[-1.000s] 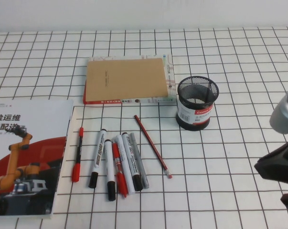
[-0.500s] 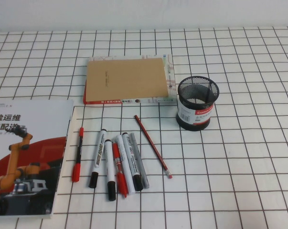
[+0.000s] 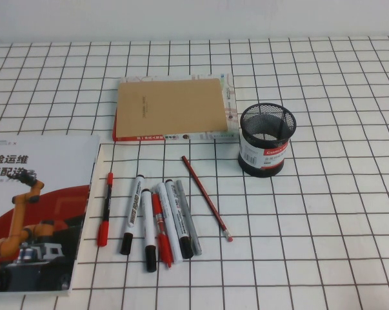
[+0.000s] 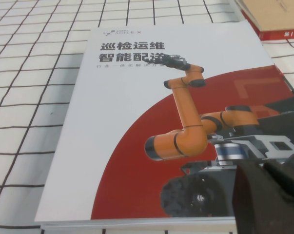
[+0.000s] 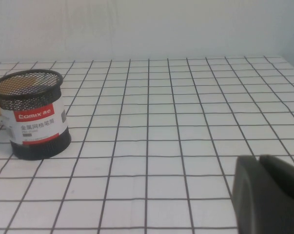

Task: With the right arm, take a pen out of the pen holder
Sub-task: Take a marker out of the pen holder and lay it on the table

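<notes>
Black mesh pen holder (image 3: 266, 139) is standing upright on the gridded bench (image 3: 323, 226), at 4 o'clock from the brown notebook (image 3: 169, 108) and apart from it. A red pencil (image 3: 206, 197) is lying at 7 o'clock from the holder. Farther toward 8 o'clock, a cluster of markers (image 3: 159, 223) is lying side by side. A single red pen (image 3: 104, 208) is lying at 9 o'clock from the cluster, just beside the robot brochure (image 3: 33, 206). The right claw (image 5: 260, 163), seen from its own wrist, is hanging low over bare bench with its fingers pressed together and gripping nothing, well apart from the holder. The left claw (image 4: 264, 168) is hovering over the brochure's printed cover; whether it is apart or together cannot be told
</notes>
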Action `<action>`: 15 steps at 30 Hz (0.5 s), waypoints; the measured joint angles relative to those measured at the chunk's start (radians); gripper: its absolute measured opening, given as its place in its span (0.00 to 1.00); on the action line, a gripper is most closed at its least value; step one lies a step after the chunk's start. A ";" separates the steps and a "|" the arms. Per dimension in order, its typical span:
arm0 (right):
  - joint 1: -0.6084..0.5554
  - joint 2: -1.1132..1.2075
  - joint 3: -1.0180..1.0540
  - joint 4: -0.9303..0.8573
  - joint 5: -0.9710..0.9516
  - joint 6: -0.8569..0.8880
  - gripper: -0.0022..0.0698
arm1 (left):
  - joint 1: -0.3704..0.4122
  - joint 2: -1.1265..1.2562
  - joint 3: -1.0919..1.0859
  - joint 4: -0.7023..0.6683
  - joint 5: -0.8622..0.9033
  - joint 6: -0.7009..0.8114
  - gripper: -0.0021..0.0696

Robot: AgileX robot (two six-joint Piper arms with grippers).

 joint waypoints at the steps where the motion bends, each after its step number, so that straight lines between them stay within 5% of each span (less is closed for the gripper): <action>1: -0.002 -0.001 0.000 0.000 0.002 0.000 0.01 | 0.000 0.000 0.000 0.000 0.000 0.000 0.02; 15: -0.021 -0.001 0.001 -0.015 0.152 0.078 0.01 | 0.000 0.000 0.000 0.000 0.000 0.000 0.02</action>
